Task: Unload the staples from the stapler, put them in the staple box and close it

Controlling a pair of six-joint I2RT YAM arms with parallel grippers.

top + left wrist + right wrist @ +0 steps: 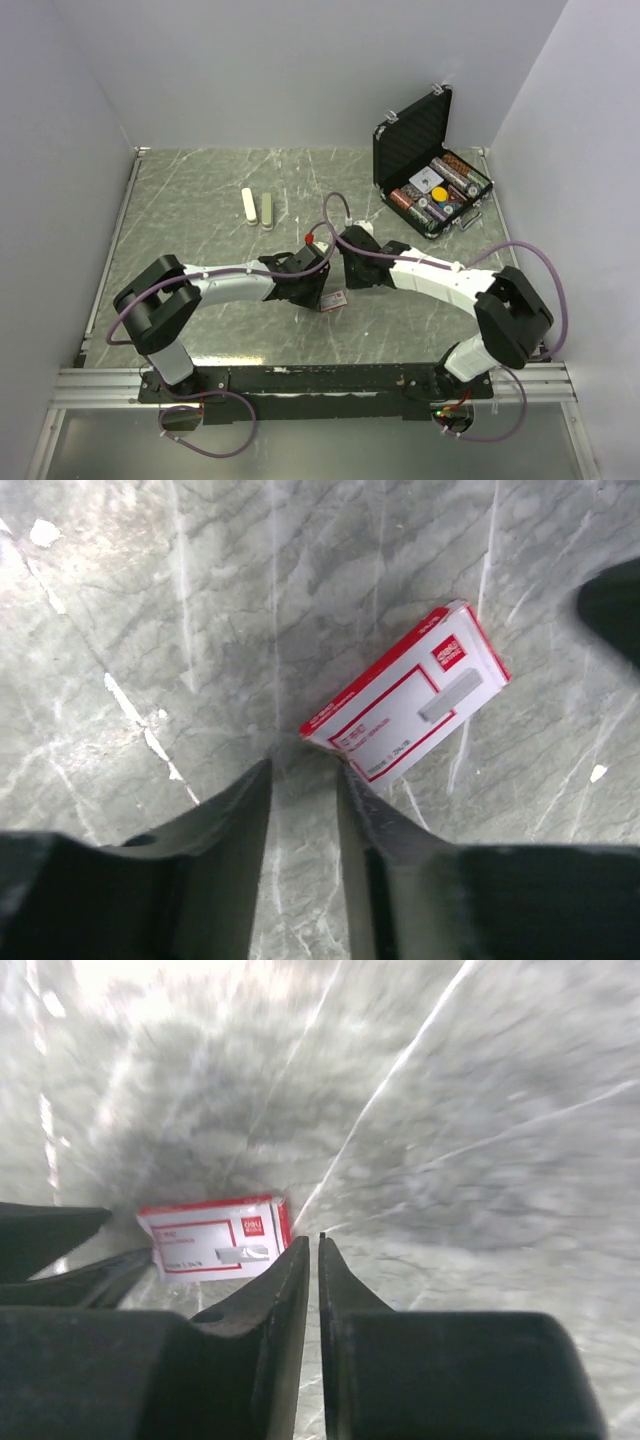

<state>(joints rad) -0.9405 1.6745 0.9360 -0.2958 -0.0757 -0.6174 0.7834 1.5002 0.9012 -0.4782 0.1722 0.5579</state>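
Observation:
The stapler (258, 207) lies as a white bar and an olive bar side by side at the back left, far from both grippers. A red-and-white flat staple box (410, 695) lies on the table at the centre (334, 300). My left gripper (304, 765) is open and empty, its tips just at the box's near corner. My right gripper (314, 1238) is nearly closed just right of the box (215, 1235). Its tips are empty. No staples show.
An open black case (420, 160) with small items stands at the back right. The two wrists meet over the table's middle, with the left gripper (315, 285) and the right gripper (345, 272) close together. White walls enclose the table on three sides.

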